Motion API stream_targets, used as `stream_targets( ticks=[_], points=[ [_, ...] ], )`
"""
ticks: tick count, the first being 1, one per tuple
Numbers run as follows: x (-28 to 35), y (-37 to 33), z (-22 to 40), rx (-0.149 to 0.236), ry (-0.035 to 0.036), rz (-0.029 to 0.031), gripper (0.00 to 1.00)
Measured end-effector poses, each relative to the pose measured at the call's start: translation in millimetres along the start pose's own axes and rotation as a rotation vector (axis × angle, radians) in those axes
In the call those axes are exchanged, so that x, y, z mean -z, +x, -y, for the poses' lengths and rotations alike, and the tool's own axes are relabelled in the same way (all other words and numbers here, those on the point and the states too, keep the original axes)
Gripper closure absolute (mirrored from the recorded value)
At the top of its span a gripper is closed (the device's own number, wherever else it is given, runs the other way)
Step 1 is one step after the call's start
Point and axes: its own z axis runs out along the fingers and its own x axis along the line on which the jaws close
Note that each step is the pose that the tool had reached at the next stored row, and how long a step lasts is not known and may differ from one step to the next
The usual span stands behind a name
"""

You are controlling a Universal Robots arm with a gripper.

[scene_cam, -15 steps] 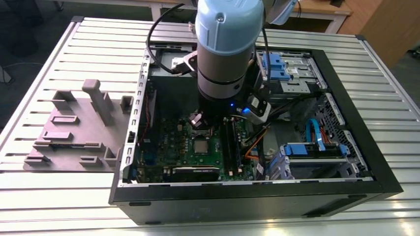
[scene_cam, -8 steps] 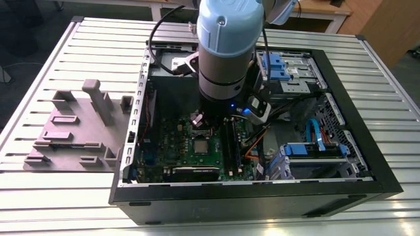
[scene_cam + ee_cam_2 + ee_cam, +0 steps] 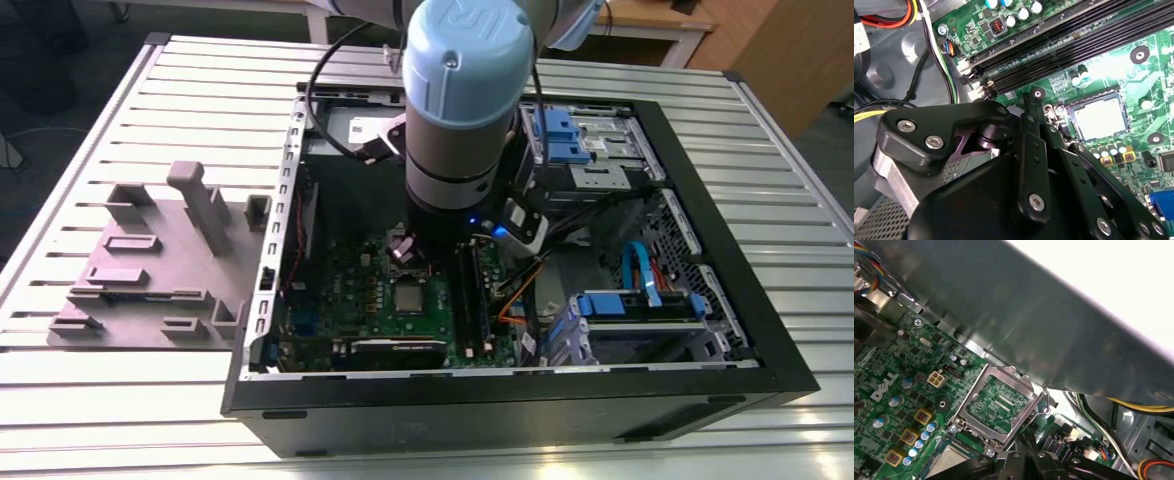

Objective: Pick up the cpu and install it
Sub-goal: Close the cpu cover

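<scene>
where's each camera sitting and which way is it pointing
exterior view: off the arm, high up, looking down into the open computer case on the slatted table; the arm stands mid-picture.
second wrist view: on the wrist behind the gripper, looking past its black links at the motherboard, memory slots and cpu.
first wrist view: on the wrist, facing the motherboard and the raised socket frame; gripper links show in the foreground.
shared: both wrist views show the cpu and motherboard.
</scene>
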Motion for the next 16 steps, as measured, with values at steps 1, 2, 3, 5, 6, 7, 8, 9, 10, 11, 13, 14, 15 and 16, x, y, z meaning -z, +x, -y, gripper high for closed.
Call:
stream_targets(
  ticks=[1, 2, 3, 5, 6, 7, 8, 9, 10, 11, 13, 14, 15, 16],
  points=[
    [-0.8, 0.1, 0.0, 0.000, 0.0003, -0.0004, 0.90],
    [-1.4, 0.1, 0.0, 0.000, 0.0003, -0.0005, 0.90],
    [-1.8, 0.0, -0.1, 0.000, 0.0001, -0.0002, 0.90],
    [-2.2, 0.0, -0.2, 0.000, -0.0004, 0.0006, 0.90],
    [-2.2, 0.0, -0.2, 0.000, -0.0004, 0.0006, 0.90],
    [-2.2, 0.1, -0.3, 0.000, -0.0003, 0.0007, 0.90],
    [-2.2, 0.4, -0.5, 0.000, -0.0002, 0.0009, 0.90],
    [-2.1, 0.7, -0.6, 0.000, -0.0001, 0.0013, 0.90],
    [-2.0, 1.1, -0.9, 0.000, 0.0002, 0.0019, 0.90],
    [-1.9, 1.7, -1.3, 0.001, 0.0007, 0.0026, 0.90],
    [-1.8, 3.0, -2.1, 0.001, 0.0013, 0.0041, 0.90],
    [-1.7, 3.6, -2.4, 0.001, 0.0020, 0.0049, 0.90],
    [-1.5, 3.9, -2.6, 0.001, 0.0023, 0.0057, 0.90],
    [-1.3, 4.2, -2.8, 0.002, 0.0024, 0.0062, 0.90]
  ],
)
